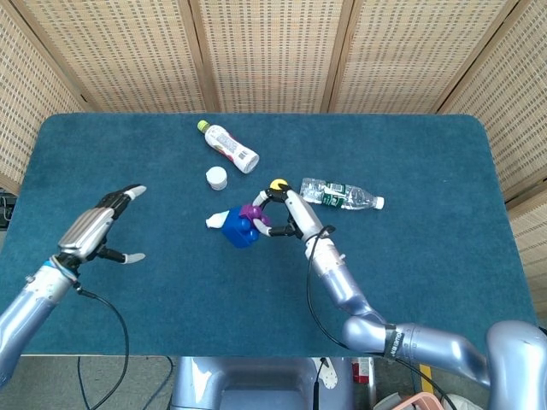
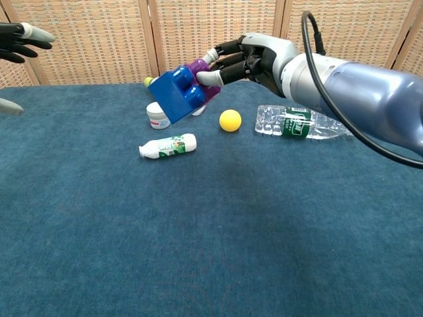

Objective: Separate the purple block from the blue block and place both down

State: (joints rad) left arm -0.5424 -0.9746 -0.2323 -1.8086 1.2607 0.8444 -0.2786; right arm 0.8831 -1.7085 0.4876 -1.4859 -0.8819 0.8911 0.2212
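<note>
My right hand [image 1: 286,215] [image 2: 246,61] holds the purple block [image 1: 253,213] [image 2: 202,72] high above the table, with the blue block [image 1: 238,230] [image 2: 173,94] still stuck to it and pointing left. In the head view the pair hangs over the middle of the table, near the small white bottle. My left hand [image 1: 96,229] [image 2: 18,38] is raised at the left, fingers spread and holding nothing, well apart from the blocks.
On the blue cloth table [image 1: 444,282] lie a large white bottle [image 1: 231,147] [image 2: 173,92], a small white jar [image 1: 217,178] [image 2: 158,115], a small white bottle [image 2: 168,145], a yellow ball [image 2: 230,120] and a clear water bottle [image 1: 342,195] [image 2: 304,123].
</note>
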